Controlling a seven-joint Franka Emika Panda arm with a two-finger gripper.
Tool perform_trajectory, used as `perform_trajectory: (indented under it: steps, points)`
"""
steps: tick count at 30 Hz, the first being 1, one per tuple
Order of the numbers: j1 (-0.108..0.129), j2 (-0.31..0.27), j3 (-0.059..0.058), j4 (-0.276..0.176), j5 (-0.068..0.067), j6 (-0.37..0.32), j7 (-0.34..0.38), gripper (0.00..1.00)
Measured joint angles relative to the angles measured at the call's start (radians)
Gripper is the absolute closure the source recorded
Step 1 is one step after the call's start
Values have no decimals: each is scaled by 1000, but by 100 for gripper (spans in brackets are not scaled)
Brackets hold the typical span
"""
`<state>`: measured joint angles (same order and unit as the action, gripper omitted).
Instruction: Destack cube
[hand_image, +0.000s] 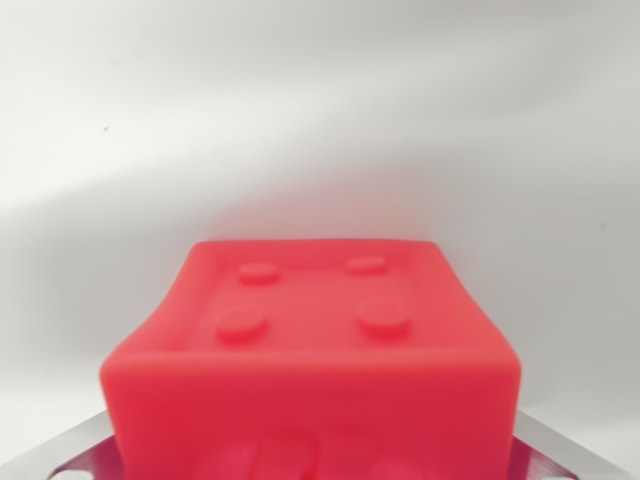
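Observation:
A red cube (310, 340) fills the lower middle of the wrist view, very close to the camera. Its top face has a raised rim and four round studs. Embossed shapes show on its near face at the bottom edge. My gripper (310, 462) sits around it, with a metal finger (70, 452) against the cube's side at the wrist view's left and another finger (562, 452) at the right. The jaws look shut on the cube. Anything beneath the cube is hidden.
A plain white surface (320, 120) spreads behind and around the cube, with a faint red glow just beyond the cube's far edge.

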<state>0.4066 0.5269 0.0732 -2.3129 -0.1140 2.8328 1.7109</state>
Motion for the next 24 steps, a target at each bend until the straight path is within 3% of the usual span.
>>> perform_trajectory:
  steps: [1,24]
  points:
    - [0,0,0,0,0,0,0,0]
    - [0,0,-1,1,0,1,0,0]
